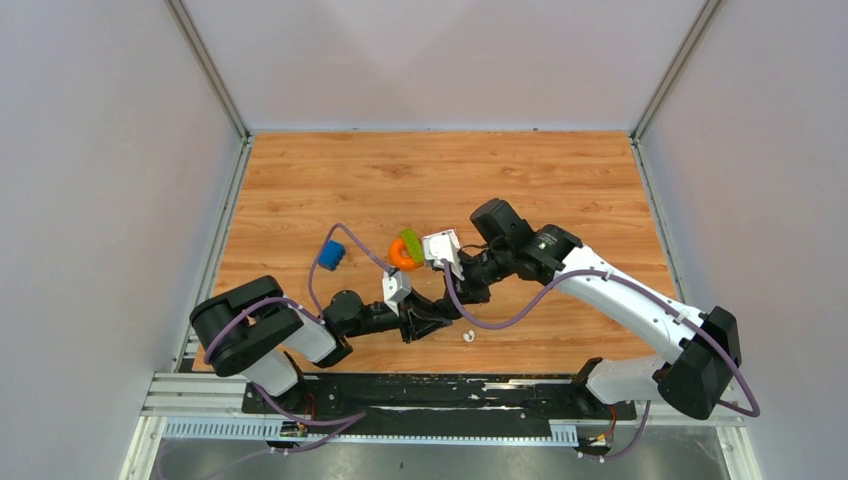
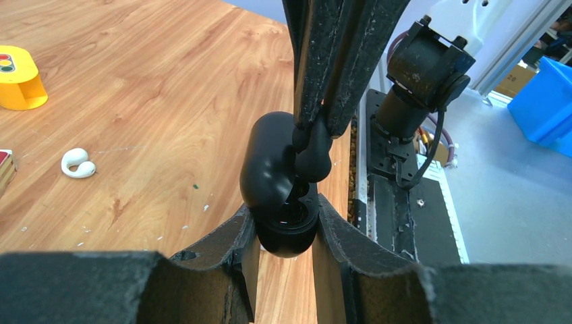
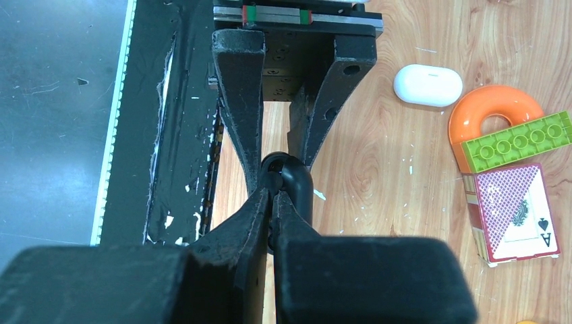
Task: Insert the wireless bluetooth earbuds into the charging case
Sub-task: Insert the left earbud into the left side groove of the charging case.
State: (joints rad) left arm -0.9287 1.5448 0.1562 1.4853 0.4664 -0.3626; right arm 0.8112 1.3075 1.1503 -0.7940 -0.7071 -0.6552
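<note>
Black earbud (image 2: 311, 154): pinched betw. the fingertips of the R gripper (image 3: 273, 196), whose jaws are closed on it w. almost no gap. The bud hangs at the open mouth of the black charging case (image 2: 270, 169); whether it is seated in a well cannot be told. The case, lid raised, is clamped at its lower half by the L gripper (image 2: 287, 219), jaws pressed on both sides. The two grippers meet tip to tip near the front-centre of the table (image 1: 400, 170), the case held off the wood. White earbud (image 2: 77, 164): lies loose on the table, apart from both grippers, on the R arm's side in the top view. White case (image 3: 428, 85): closed, flat on the wood, just beside the orange ring (image 3: 492, 101). A green brick (image 3: 518, 142) rests across the ring's lower part; a card box (image 3: 516, 212) touches the brick's near edge. Yellow block (image 2: 19, 77) and blue block (image 1: 331, 255): further off, the yellow on the R arm's side, the blue on the L arm's side.
</note>
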